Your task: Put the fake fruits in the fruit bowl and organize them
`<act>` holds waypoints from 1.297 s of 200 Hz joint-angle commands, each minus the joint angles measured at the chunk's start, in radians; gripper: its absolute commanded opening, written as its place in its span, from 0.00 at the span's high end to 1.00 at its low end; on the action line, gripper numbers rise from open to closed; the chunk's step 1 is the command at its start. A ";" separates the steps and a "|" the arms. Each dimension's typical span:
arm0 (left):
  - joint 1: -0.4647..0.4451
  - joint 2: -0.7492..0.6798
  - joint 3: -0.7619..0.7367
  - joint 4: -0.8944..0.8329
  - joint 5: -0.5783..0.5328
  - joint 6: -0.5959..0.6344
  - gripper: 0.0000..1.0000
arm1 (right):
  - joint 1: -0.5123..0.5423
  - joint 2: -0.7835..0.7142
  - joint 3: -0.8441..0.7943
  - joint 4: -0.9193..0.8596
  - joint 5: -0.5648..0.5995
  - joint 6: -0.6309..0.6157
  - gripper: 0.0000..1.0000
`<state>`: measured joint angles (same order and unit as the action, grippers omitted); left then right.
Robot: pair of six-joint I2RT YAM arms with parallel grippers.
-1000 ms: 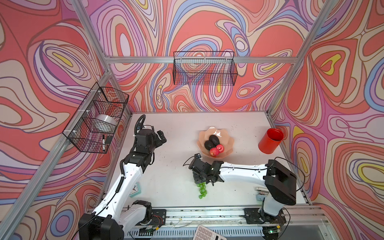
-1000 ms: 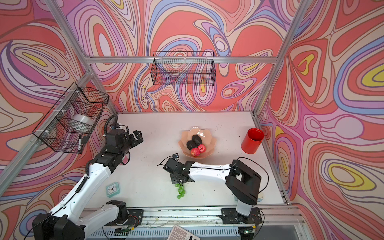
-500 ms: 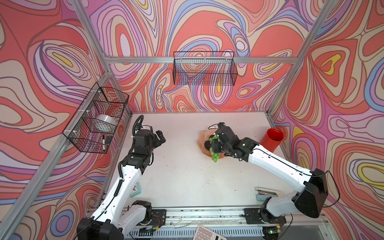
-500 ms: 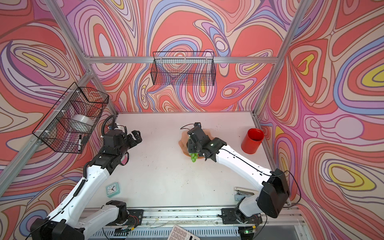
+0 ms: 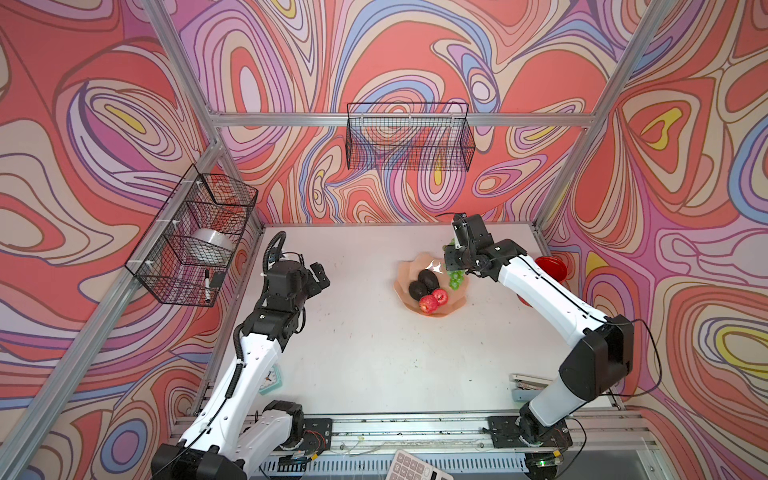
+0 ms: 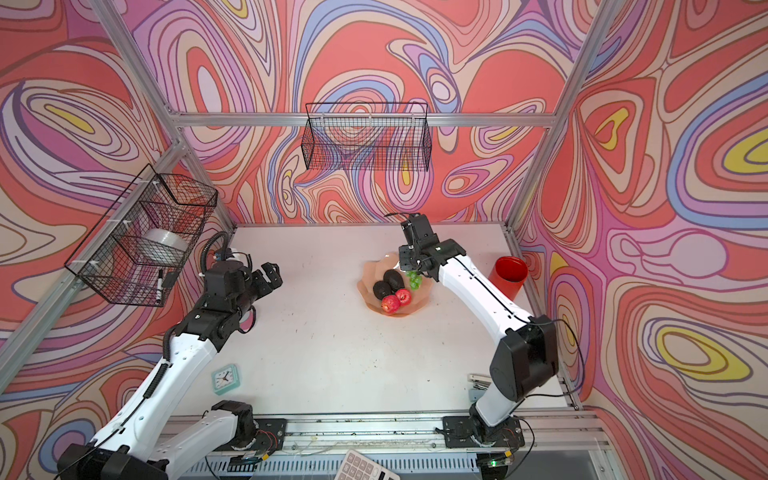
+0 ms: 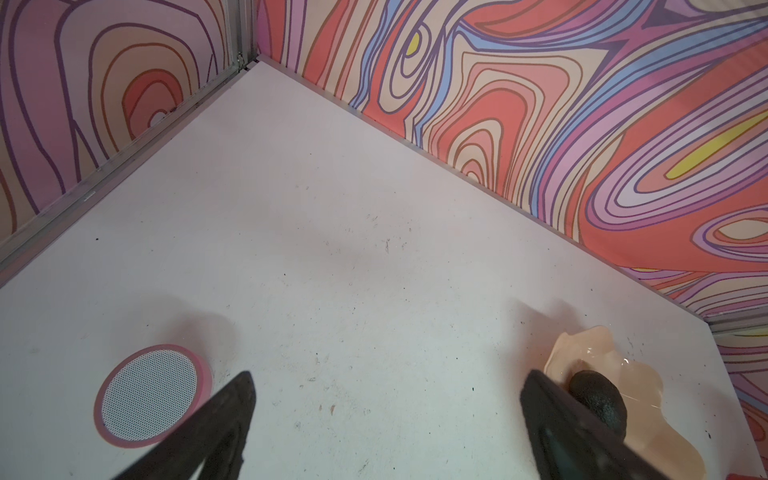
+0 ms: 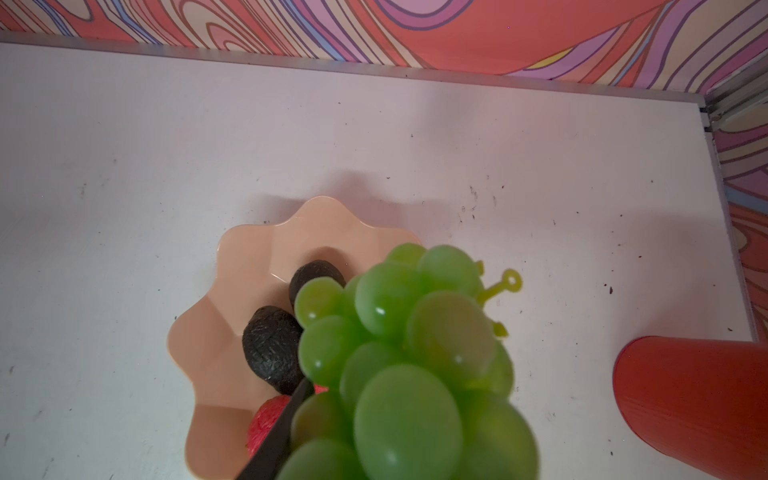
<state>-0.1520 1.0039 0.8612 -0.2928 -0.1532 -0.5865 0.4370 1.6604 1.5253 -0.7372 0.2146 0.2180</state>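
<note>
— Word on the right gripper [image 5: 455,269]: apart or together?

— Together, clamped on the bunch of green grapes [image 5: 455,279]. Dangling under the jaws in both top views, over the far right part of the fruit bowl [image 5: 401,284]. Not resting on the bowl but hanging clear of it. Filling much of the right wrist view, with one dark finger [image 8: 282,432] alongside.

— And inside the bowl?

— Two dark avocados [image 5: 429,277], one just behind the other and touching. Two red apples [image 5: 440,296] side by side toward the near rim, right up against the nearer avocado. All four left of the grapes.

— Left gripper [image 7: 384,390]?

— Spread wide, with nothing between the fingers. Raised above the bare white table [image 5: 374,353] on the left side, well apart from the bowl. Only the bowl's edge and one avocado caught in the left wrist view, past one finger.

— Anything else around?

— A red cup [image 6: 509,274] to the right of the bowl, near but not touching. A pink-rimmed mesh disc [image 7: 151,395] flat on the table beside the other left finger. A mint alarm clock [image 6: 225,377] near the front left, and a calculator [image 6: 365,467] poking in at the front edge.
</note>
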 commanded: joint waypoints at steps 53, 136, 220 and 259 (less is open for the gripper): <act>0.010 0.004 -0.011 -0.009 0.016 -0.005 0.00 | -0.041 0.180 0.050 0.022 -0.052 -0.099 0.55; 0.009 0.012 -0.012 -0.005 0.021 -0.014 0.00 | -0.064 0.304 0.089 0.050 -0.067 -0.124 0.49; 0.011 0.012 -0.007 -0.010 0.013 -0.002 0.00 | -0.073 0.337 0.133 0.063 -0.075 -0.127 0.30; 0.011 -0.032 -0.019 0.021 -0.009 0.070 0.00 | -0.082 0.213 0.119 0.103 -0.081 -0.135 0.11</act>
<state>-0.1486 1.0126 0.8566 -0.2947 -0.1360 -0.5686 0.3676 1.9846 1.6379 -0.6804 0.1341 0.0902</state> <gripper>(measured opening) 0.994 0.853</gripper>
